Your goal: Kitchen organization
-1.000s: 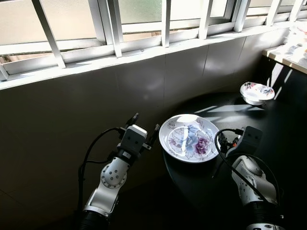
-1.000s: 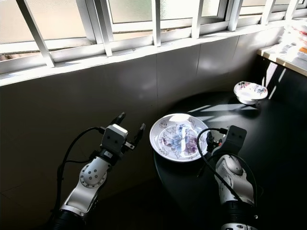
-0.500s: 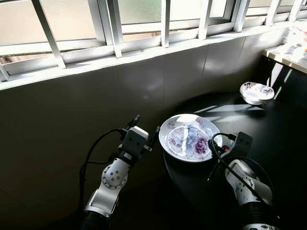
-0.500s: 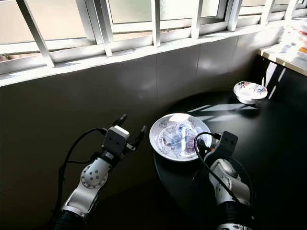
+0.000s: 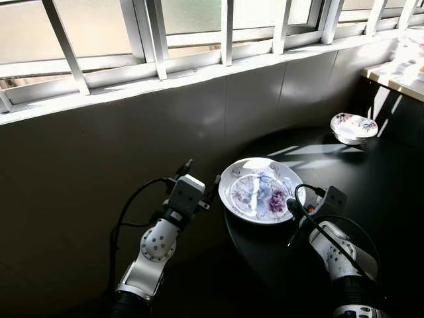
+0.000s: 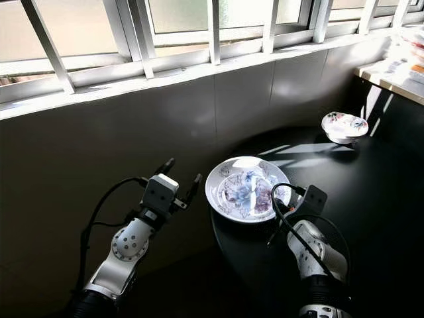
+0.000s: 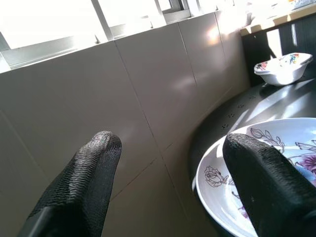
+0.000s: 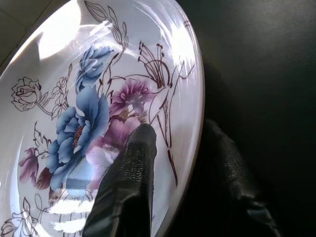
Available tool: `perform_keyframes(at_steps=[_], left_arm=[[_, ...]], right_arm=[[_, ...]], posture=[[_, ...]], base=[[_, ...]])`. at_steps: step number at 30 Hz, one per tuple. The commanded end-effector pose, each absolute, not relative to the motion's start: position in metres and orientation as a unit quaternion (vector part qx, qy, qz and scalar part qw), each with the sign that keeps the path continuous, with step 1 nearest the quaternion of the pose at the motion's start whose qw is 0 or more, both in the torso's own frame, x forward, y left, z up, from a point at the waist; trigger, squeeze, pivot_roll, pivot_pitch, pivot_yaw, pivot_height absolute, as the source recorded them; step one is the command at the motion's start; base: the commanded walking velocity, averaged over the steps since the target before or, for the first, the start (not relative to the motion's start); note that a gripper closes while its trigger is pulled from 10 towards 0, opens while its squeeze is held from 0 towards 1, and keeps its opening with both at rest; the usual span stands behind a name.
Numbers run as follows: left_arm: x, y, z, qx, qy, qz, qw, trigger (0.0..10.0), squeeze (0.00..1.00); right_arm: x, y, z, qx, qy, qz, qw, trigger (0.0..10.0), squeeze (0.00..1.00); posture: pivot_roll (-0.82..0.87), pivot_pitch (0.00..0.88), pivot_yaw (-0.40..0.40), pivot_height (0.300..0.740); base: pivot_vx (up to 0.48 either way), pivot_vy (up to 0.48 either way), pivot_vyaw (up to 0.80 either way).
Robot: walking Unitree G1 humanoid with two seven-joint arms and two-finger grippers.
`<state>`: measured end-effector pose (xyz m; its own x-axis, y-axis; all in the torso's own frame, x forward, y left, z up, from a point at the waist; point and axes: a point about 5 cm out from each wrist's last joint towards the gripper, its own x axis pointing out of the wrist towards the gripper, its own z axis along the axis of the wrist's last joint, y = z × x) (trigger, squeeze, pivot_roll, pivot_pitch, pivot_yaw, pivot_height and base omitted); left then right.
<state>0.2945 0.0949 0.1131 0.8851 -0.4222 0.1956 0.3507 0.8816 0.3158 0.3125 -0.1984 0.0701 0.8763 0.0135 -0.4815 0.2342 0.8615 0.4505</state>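
1. large white ceramic plate with blue and purple flower print (image 5: 260, 190) sits at the near-left edge of the round black table (image 5: 391, 199), below the tiled wall under the window.
2. right gripper (image 8: 185, 163) straddles the plate's right rim, one finger inside, one outside under the edge; cannot tell if clamped.
3. left gripper (image 7: 173, 153) just left of plate, fingers spread apart, holding nothing.
4. small white floral bowl (image 5: 354, 126) at table's far side, well apart from plate.
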Motion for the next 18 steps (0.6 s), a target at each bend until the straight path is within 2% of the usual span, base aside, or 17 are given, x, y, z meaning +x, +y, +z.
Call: perform_keyframes(at_steps=[1,5,7,10,18], left_arm=[[0.298,0.097,0.112,0.147,-0.124,-0.197,0.961,10.0,0.0],[0.298,0.097,0.111,0.148,-0.122,-0.195,0.962,10.0,0.0],[0.298,0.097,0.111,0.149,-0.122,-0.194,0.962,10.0,0.0],[0.298,0.098,0.111,0.15,-0.122,-0.192,0.962,10.0,0.0],[0.299,0.099,0.111,0.152,-0.123,-0.19,0.962,10.0,0.0]], right_arm=[[0.307,-0.189,0.059,0.246,0.276,-0.045,0.928,0.0,0.0],[0.307,-0.193,0.059,0.193,0.276,-0.059,0.94,0.0,0.0],[0.307,-0.194,0.059,0.191,0.273,-0.063,0.941,0.0,0.0],[0.31,-0.197,0.068,0.168,0.24,-0.075,0.953,0.0,0.0],[0.319,-0.202,0.096,0.215,0.144,-0.082,0.963,0.0,0.0]], posture=[[0.02,0.0,0.025,0.74],[0.02,0.0,0.025,0.74],[0.02,0.0,0.024,0.74],[0.02,0.0,0.024,0.74],[0.02,0.0,0.025,0.74]], base=[[0.0,0.0,0.0],[0.0,0.0,0.0],[0.0,0.0,0.0],[0.0,0.0,0.0],[0.0,0.0,0.0]])
